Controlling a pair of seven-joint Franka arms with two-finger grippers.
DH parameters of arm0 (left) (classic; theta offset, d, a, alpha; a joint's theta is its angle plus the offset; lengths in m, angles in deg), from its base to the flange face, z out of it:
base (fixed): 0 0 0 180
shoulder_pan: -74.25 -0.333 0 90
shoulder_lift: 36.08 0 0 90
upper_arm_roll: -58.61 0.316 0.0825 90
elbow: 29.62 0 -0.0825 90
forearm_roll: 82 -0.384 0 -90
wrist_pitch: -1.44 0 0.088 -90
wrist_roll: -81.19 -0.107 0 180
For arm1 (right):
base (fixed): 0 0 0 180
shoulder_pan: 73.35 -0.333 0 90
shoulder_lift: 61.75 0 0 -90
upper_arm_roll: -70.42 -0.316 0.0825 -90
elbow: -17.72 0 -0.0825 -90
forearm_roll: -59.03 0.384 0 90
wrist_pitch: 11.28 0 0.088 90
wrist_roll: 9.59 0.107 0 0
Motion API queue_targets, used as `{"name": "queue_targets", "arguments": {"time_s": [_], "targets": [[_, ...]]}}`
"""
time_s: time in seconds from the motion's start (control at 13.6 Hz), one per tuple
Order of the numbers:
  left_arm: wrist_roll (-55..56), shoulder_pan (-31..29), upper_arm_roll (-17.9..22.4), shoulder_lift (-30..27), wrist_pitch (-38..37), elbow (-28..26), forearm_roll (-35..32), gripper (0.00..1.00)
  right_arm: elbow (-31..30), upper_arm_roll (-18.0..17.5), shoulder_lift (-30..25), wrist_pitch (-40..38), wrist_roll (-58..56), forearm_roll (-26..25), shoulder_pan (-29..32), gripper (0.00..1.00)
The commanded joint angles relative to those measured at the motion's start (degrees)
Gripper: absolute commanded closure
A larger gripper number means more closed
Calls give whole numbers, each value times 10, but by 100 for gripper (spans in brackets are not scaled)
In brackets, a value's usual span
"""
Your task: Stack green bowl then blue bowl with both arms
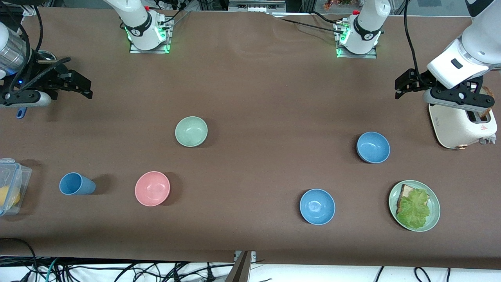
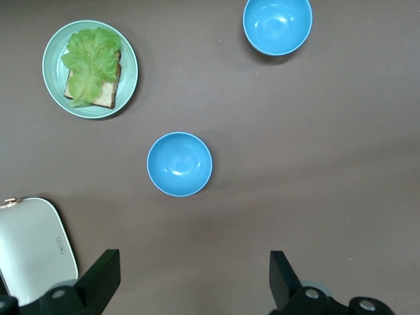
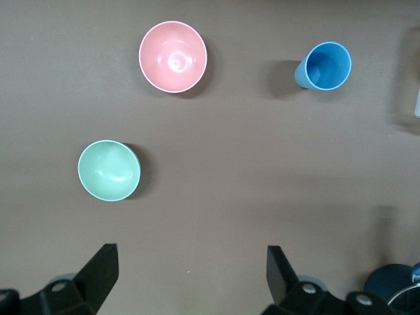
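On the table (image 1: 250, 78) nothing was yet stacked. The green bowl (image 1: 191, 131) sat upright and alone toward the right arm's end, with a pink bowl (image 1: 152, 188) nearer the front camera. The blue bowl (image 1: 373, 147), the greyer of 2, sat toward the left arm's end; the brighter bowl (image 1: 317, 206) lay nearer the camera. The right gripper (image 1: 76, 84) and left gripper (image 1: 409, 84) both hung empty with fingers spread, high at their own table ends. For a clean start, the right arm should pinch the green bowl's rim squarely and lift without tilting.
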Motion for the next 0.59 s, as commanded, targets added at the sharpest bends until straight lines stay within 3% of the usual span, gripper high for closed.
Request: {"name": "queue_targets", "arguments": {"time_s": [0.0,0.51], "targets": [[0,-1,-2,7,-10,17,-15,0,-21,0,-10,10,0,-3,6,0],[1,-3,-1,8,-12,17,-15,0,-13,0,-5,8,-5,0,7,0]]}}
